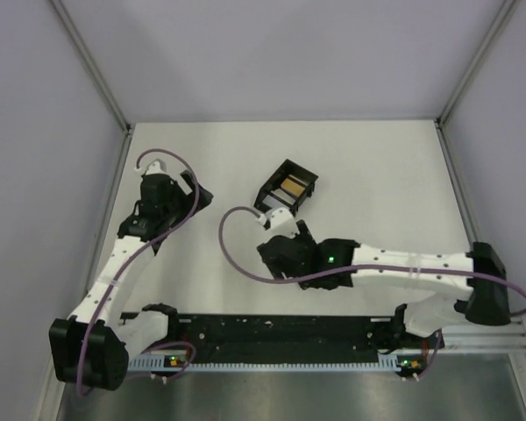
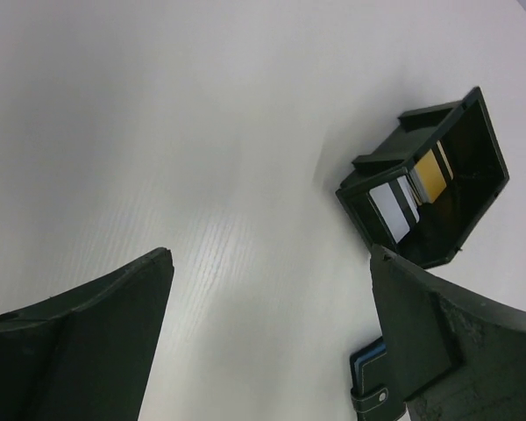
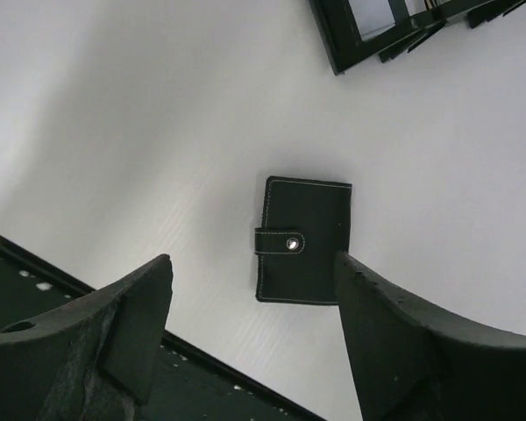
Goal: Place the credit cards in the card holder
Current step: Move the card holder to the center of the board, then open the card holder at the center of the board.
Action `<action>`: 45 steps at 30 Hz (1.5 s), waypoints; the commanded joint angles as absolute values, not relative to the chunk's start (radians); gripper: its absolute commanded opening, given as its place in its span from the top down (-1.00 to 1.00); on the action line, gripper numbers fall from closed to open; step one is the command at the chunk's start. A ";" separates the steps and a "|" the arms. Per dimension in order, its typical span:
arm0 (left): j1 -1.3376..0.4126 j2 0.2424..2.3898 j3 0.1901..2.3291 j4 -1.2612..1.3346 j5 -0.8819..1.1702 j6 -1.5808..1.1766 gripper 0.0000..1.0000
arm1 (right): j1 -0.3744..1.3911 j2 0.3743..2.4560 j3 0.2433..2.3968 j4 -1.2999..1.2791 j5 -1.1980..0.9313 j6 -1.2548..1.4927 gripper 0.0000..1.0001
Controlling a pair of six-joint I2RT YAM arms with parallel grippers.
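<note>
Left gripper [image 2: 272,254] and right gripper [image 3: 252,260] both gape empty; the card holder [image 3: 302,241] lies snapped shut on the table [image 3: 114,132] under the right one, so I'd pin it and unsnap it gently first

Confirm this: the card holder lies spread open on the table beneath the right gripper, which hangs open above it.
Wrong on one point: the card holder is folded shut, strap across its front, as the right wrist view shows. It does lie on the table beneath the open right gripper.
</note>
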State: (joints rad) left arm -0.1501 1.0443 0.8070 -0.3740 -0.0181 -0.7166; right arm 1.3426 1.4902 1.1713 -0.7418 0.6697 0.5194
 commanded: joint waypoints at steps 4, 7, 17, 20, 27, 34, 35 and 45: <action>-0.250 1.049 0.839 -0.238 0.258 -0.480 -0.92 | 1.036 1.197 0.846 -0.579 0.209 0.730 -0.35; -0.401 1.103 0.876 -0.233 0.261 -0.411 -0.87 | 1.013 1.082 0.729 -0.566 0.193 0.836 -0.37; -0.656 1.327 0.818 -0.089 0.435 -0.383 -0.79 | 0.805 1.015 0.479 -0.359 -0.185 0.977 -0.40; -0.666 1.391 0.819 -0.055 0.479 -0.393 -0.79 | 0.799 1.064 0.480 -0.319 -0.189 0.999 -0.38; -0.681 1.612 0.862 0.066 0.561 -0.413 -0.75 | 0.709 1.242 0.534 -0.232 -0.204 0.976 -0.37; -0.713 1.732 0.890 0.129 0.621 -0.436 -0.61 | 0.698 1.384 0.647 -0.207 -0.209 0.876 -0.37; -0.718 1.732 0.887 0.121 0.623 -0.445 -0.55 | 0.695 1.393 0.664 -0.207 -0.209 0.856 -0.38; -0.750 1.401 0.637 0.035 0.464 -0.715 -0.27 | 0.650 1.492 0.880 -0.344 -0.310 0.695 -0.38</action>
State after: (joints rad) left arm -0.7216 1.5734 0.7109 0.0528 0.5228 -0.5720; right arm 0.6750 1.4681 0.7696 -0.3607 -0.2428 0.7773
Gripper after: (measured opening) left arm 0.644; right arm 0.691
